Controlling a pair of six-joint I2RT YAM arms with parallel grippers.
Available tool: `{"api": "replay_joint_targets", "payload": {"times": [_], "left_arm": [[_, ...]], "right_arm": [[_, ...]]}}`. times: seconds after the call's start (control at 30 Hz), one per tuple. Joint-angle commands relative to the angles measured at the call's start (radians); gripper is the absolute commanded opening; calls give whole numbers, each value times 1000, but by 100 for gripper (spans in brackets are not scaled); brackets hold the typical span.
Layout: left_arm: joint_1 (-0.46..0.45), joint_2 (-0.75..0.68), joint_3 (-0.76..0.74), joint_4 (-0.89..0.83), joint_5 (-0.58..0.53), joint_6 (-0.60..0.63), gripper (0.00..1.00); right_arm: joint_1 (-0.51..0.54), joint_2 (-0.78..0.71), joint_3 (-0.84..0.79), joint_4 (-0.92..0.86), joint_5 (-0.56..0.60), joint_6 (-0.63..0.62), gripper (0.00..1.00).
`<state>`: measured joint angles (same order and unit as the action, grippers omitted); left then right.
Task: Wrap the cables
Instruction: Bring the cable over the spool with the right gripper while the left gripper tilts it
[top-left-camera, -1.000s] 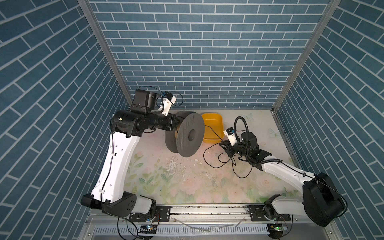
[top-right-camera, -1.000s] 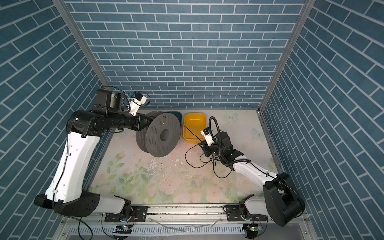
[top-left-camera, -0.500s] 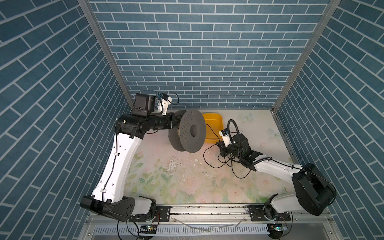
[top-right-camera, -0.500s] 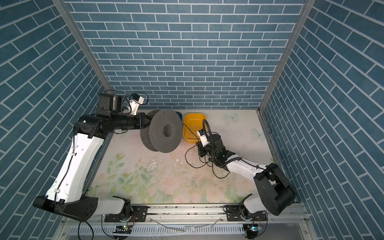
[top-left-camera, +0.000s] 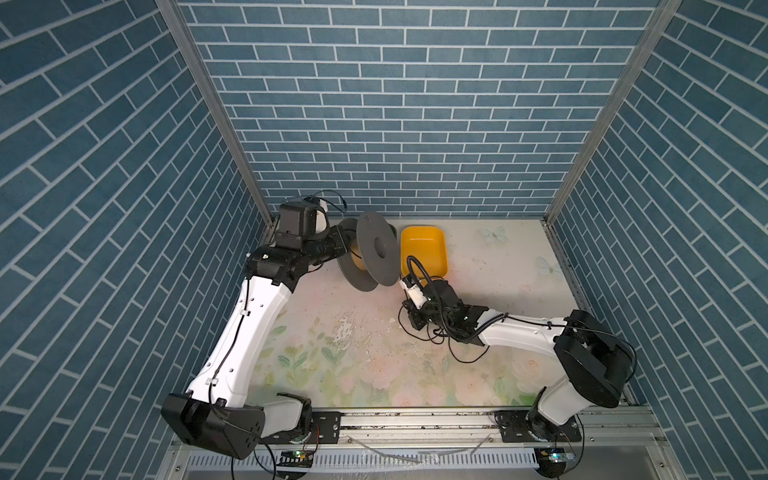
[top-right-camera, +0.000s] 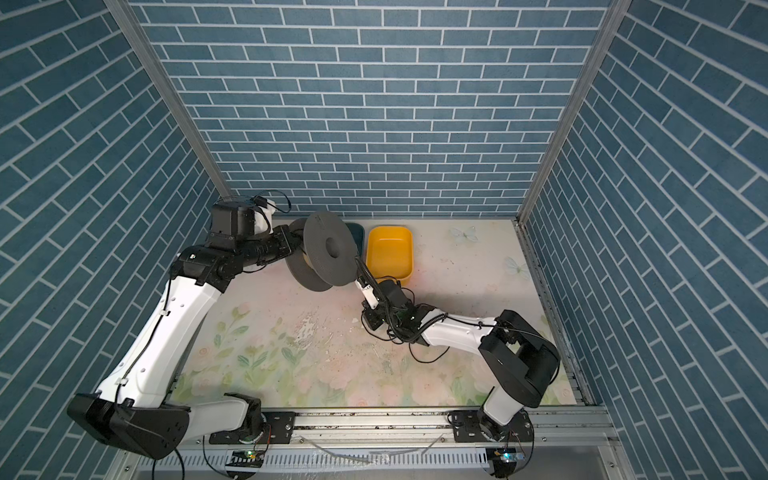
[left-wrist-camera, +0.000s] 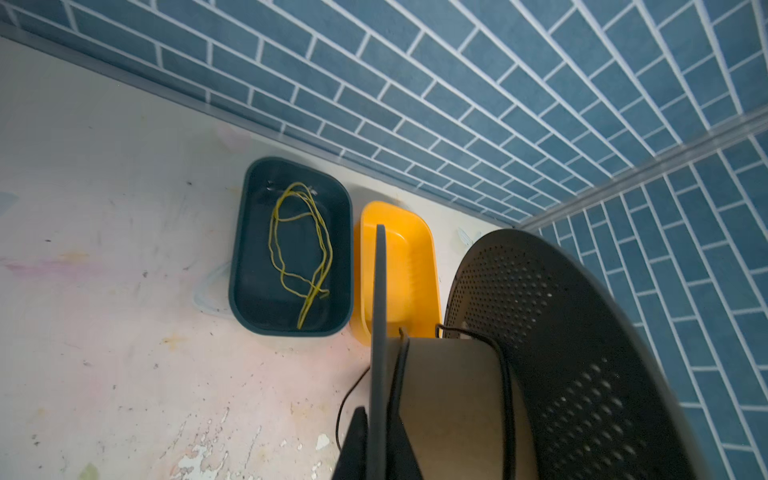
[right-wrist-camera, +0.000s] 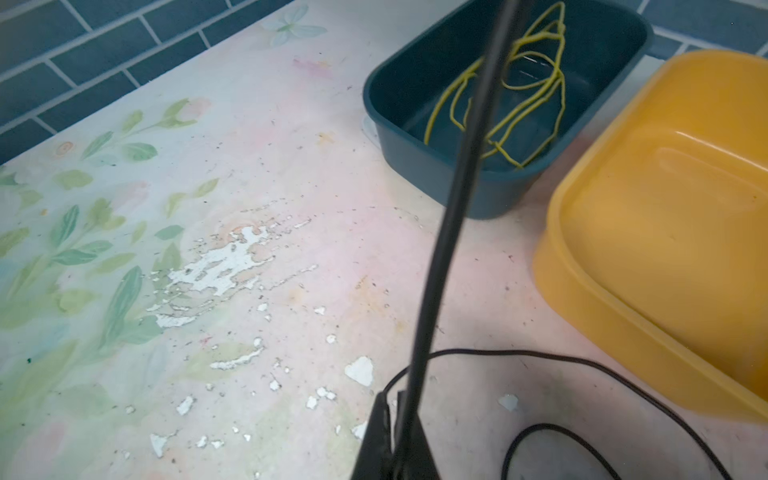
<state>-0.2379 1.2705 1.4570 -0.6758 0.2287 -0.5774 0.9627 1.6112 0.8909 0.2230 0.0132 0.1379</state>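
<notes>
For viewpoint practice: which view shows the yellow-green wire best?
Left wrist view: the yellow-green wire lies unobstructed in the dark tray. In the right wrist view the black cable crosses it; in both top views the spool hides it.

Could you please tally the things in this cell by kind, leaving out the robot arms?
Bins: 2 (teal bin, yellow bin)
Spool: 1
Black cable: 1
Yellow wire: 1
Total: 5
</notes>
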Motion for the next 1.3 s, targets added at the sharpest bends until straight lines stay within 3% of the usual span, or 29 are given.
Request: {"api": "replay_joint_targets", "payload": {"times": [0.0, 0.3, 0.63, 0.8, 1.27], "left_arm": [[6, -62, -24, 119, -126, -24, 0], [0, -98, -149, 225, -264, -35, 0], [-41, -68, -166, 220, -426, 22, 0], [-133, -8, -120, 134, -584, 82, 0], [-315, 105, -4, -41, -801, 192, 0]], "right_arm": [[50, 12, 89, -79, 54, -64, 0], [168, 16, 222, -194, 99, -205, 0], [263, 1, 362, -328, 158, -298, 0], [281, -49, 395, -336, 181, -334, 0], [244, -53, 567, -425, 398, -334, 0]]}}
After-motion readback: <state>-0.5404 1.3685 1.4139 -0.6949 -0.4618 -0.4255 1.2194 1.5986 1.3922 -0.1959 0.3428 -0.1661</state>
